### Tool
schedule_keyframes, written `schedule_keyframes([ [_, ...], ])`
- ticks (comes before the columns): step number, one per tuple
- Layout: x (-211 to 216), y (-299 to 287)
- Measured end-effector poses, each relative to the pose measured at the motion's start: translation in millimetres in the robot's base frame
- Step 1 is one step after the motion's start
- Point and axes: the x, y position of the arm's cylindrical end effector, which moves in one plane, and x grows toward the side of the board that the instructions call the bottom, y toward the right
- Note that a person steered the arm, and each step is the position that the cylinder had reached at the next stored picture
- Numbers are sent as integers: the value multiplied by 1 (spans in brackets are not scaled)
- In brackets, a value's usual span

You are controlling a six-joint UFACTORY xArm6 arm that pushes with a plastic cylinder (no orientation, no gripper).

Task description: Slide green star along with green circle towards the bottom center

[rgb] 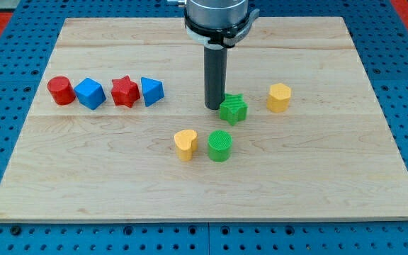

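The green star point(234, 109) lies near the middle of the wooden board point(105, 184). The green circle point(219, 146) stands just below it, toward the view's bottom. My tip point(214, 106) is at the star's left edge, touching or almost touching it, and above the circle. The dark rod rises from there to the arm's head at the view's top.
A yellow heart point(185, 144) sits right beside the green circle on its left. A yellow hexagon block point(278, 97) lies right of the star. At the left stands a row: red cylinder point(60, 91), blue block point(90, 93), red star point(125, 91), blue block point(151, 91).
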Motion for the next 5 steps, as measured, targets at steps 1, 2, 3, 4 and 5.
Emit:
schedule_keyframes([
  [1, 2, -19],
  [2, 3, 9],
  [3, 2, 24],
  [4, -2, 25],
  [5, -15, 25],
])
